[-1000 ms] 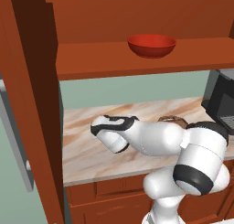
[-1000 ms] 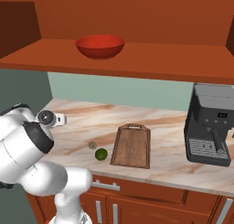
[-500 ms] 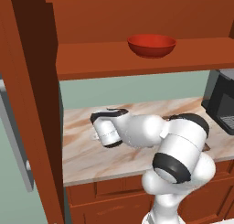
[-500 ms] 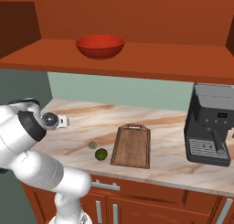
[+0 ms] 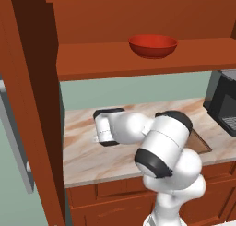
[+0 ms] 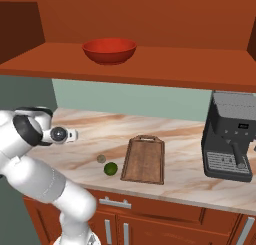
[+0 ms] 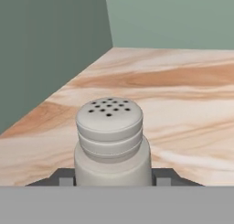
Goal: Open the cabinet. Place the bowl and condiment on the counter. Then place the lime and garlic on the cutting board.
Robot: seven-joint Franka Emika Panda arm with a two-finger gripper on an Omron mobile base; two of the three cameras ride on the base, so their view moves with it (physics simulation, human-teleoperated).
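My gripper (image 7: 114,179) is shut on the condiment (image 7: 109,141), a whitish shaker with a perforated cap, one dark finger on each side of its body. The hand (image 5: 103,127) hangs low over the left part of the counter (image 5: 92,160), near the side wall; I cannot tell whether the shaker touches the marble. The cabinet (image 5: 32,96) stands open, and the red bowl (image 6: 109,50) sits on its shelf. The lime (image 6: 110,168) and the garlic (image 6: 101,159) lie on the counter just left of the cutting board (image 6: 145,159).
A black coffee machine (image 6: 231,136) stands at the counter's right end. The open cabinet door with its grey handle (image 5: 16,142) juts out at the left. Drawer fronts (image 6: 130,219) run below the counter edge.
The arm's elbow has swung left and toward the cameras. The hand has stayed over the counter's left part, sinking slightly, with the shaker still in it.
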